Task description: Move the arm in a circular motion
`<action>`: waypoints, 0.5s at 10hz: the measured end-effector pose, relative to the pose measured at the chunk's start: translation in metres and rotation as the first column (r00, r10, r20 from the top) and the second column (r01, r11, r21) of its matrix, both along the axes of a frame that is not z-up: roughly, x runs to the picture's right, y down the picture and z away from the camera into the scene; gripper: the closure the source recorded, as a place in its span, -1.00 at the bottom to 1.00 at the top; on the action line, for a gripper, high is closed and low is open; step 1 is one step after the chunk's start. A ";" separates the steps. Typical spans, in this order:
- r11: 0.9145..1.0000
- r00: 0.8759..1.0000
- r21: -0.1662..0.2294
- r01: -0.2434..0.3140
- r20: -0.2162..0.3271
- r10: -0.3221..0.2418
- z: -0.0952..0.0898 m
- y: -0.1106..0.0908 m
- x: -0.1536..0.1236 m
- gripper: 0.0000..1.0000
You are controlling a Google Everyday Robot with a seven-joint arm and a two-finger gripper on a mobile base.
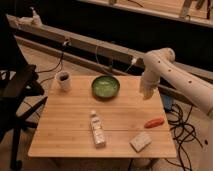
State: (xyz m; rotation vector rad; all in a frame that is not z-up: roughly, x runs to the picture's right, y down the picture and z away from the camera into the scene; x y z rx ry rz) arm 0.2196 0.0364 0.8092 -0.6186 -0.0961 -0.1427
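- Currently my arm (176,76) reaches in from the right, with its rounded elbow high over the right rear corner of the table (60,137).
- My gripper (146,93) hangs from that elbow, pointing down, just above the table's right rear edge.
- Gripper state: I cannot tell whether it is apart or together.
- Nearest item: green bowl (105,86), left of the gripper and not touching it.
- Other table items: cup (63,80) at left rear; bottle (97,130) lying flat at front centre; red item (154,122) near the right edge; pale block (140,141) at right front.
- Surroundings: chair (20,92) at left; cables (181,131) on the floor at right.
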 end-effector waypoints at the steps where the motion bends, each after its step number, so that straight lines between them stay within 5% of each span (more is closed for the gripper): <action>1: 1.000 1.000 0.003 0.000 -0.003 0.000 0.005 -0.002 0.002 0.27; 5: 1.000 1.000 -0.020 0.003 -0.022 -0.004 0.027 -0.017 0.005 0.96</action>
